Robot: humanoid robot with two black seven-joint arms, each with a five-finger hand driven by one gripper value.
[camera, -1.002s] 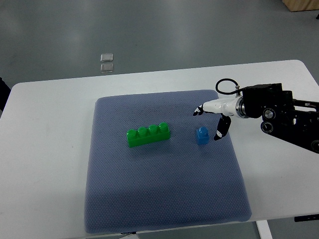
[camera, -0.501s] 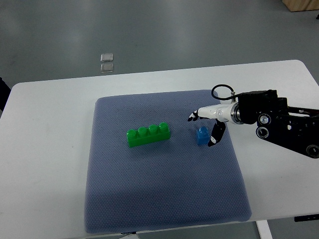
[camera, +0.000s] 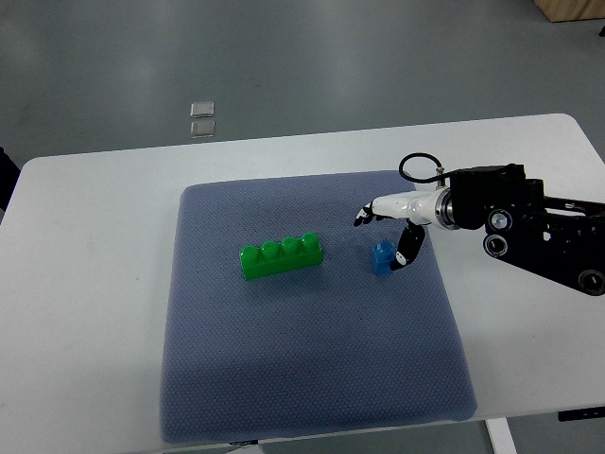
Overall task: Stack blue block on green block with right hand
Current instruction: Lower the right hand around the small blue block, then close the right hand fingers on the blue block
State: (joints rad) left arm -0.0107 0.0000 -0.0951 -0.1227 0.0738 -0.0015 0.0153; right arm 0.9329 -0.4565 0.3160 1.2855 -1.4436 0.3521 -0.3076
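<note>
A small blue block (camera: 382,259) stands on the blue-grey mat (camera: 302,378), right of centre. A long green block (camera: 281,256) with four studs lies to its left, a short gap between them. My right hand (camera: 383,236) reaches in from the right edge and hovers over the blue block. Its fingers are spread: one dark fingertip (camera: 363,217) points up-left of the block, the thumb (camera: 405,252) hangs just beside the block's right face. Nothing is held. The left arm does not show.
The mat covers the middle of a white table (camera: 85,284). Two small clear squares (camera: 203,119) lie on the grey floor beyond the table's far edge. The right arm's black forearm (camera: 529,232) lies over the table's right side.
The right hand has moved left toward the blue block, and its thumb now sits next to the block's right side. Both blocks have stayed put.
</note>
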